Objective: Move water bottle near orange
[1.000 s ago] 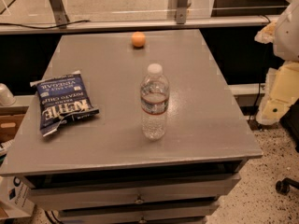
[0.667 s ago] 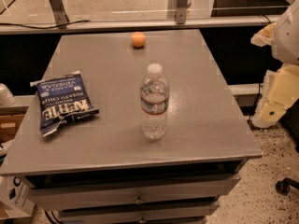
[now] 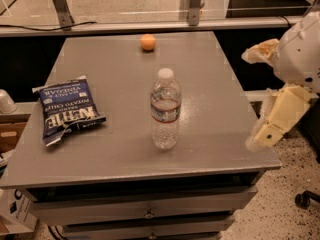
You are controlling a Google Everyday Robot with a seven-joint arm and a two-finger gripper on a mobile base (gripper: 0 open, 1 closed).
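**Approach Step: End Effector Not Yet at the Water Bottle**

We place the task at its first step, the reach for the bottle. The water bottle stands upright and free near the middle of the worktop, somewhat toward the front edge. The orange lies close to the rear edge, well apart from the bottle. A bag of Kettle potato chips lies flat by the left edge, off the line between them.

The end effector hangs beyond the right edge, near the front right corner. It is fully open, and we see nothing in its hold.

We judge that the next move calls for travel leftward to the bottle's body and a firm grasp. The bottle then goes toward the rear edge and is set just beside the orange without nudging it, since it would likely roll.
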